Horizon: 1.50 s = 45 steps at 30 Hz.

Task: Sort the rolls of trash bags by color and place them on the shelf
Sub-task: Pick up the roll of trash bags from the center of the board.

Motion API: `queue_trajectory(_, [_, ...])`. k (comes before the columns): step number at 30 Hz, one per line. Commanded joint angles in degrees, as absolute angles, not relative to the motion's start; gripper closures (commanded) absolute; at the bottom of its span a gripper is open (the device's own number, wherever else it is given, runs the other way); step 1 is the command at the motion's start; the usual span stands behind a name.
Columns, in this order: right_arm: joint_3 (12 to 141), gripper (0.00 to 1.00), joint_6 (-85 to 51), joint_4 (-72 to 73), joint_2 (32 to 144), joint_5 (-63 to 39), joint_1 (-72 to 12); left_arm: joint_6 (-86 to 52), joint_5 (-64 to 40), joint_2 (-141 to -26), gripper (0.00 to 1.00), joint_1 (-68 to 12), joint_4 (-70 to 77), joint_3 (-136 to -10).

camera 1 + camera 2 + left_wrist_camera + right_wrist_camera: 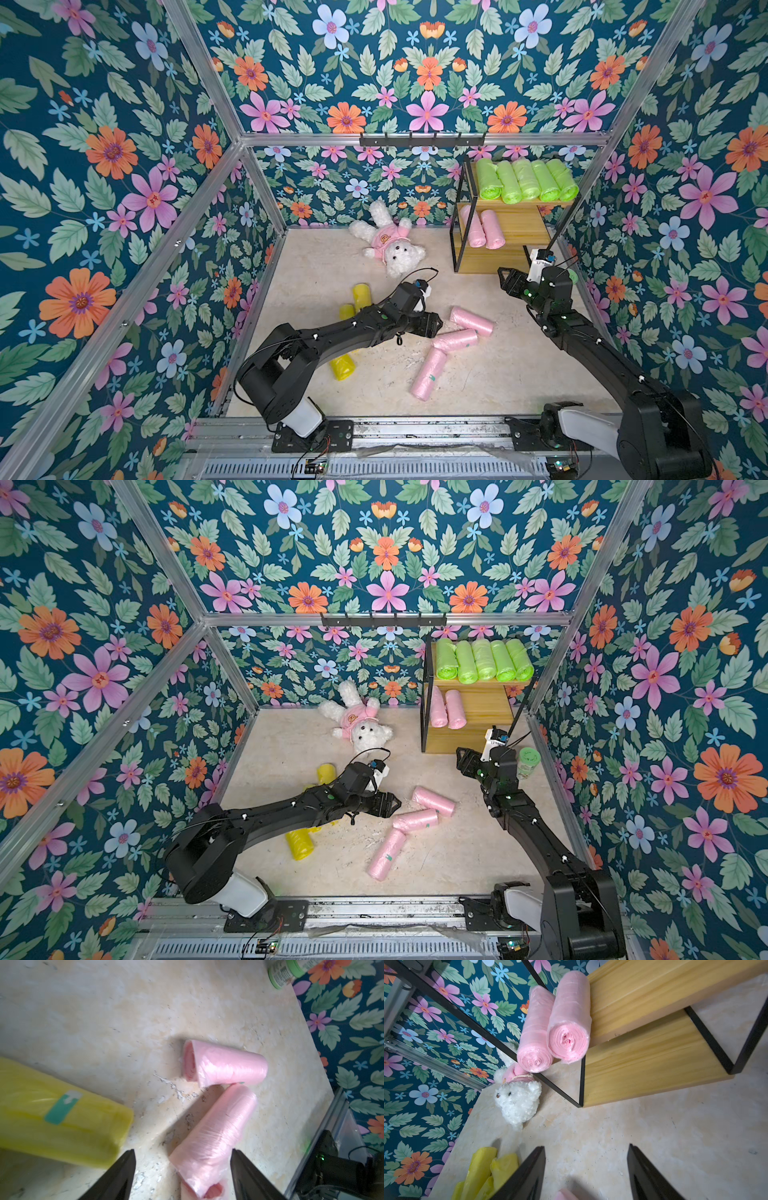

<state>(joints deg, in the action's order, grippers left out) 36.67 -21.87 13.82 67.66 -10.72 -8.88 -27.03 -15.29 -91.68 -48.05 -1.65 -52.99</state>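
Black fingers of the left pincer [182, 1150] are framing the near edge of the left wrist view, standing wide apart, released. Between them a pink roll [216, 1132] is lying lengthwise on the table [104, 1022], a gap showing at one finger, so I am judging nothing is grasped yet; the wide spread suits a soft roll. Just past its far end a second pink roll [226, 1066] is lying crosswise, about touching it. Outside one finger a yellow roll [62, 1118] is lying close; a green-lidded jar [284, 972] is sitting well ahead.

Through the right wrist view, the right pincer [586, 1146] is hanging released too, mostly bare table between its fingers. Ahead of it the shelf [643, 1068] is carrying two pink rolls [566, 1022] side by side, touching, on its middle board; a stuffed bear [517, 1103] is lying beside the shelf.

In both top views five green rolls [525, 180] are filling the top board, pinks below: one colour per board, so I am reckoning the bare bottom board is waiting for yellows. Three pink rolls [428, 374] are lying ahead of the left pincer, yellow rolls [361, 293] behind it, partly under the arm [332, 332]. The right pincer is hovering just before the shelf, well placed for loading.
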Motion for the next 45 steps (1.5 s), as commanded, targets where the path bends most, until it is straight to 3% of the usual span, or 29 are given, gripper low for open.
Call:
queue_trajectory(1, [35.43,0.33,-22.02,14.02,68.42,-13.62,-8.96,-26.36,-15.99,-94.23,0.22,-48.34,0.62,-55.52])
queue_trajectory(6, [32.63,0.32,-22.63,11.73,68.66,-14.92,-8.96,-26.09,-17.60,-99.93,0.23,-48.34,0.85,-60.91])
queue_trajectory(20, [25.62,0.32,-25.23,9.11,70.63,-19.88,-10.81,-28.12,-22.25,-111.66,0.48,-48.69,0.18,-68.97])
queue_trajectory(27, [22.80,0.40,-27.88,11.77,70.90,-21.75,-12.25,-28.43,-20.77,-117.96,0.55,-48.52,0.66,-77.02])
queue_trajectory(35, [19.13,0.40,-29.88,15.90,68.73,-19.45,-14.40,-29.82,-20.38,-120.73,0.53,-46.12,2.59,-81.23])
queue_trajectory(45, [19.88,0.27,-26.42,16.09,67.93,-15.06,-18.02,-29.85,-19.24,-112.68,0.35,-43.61,4.79,-73.97])
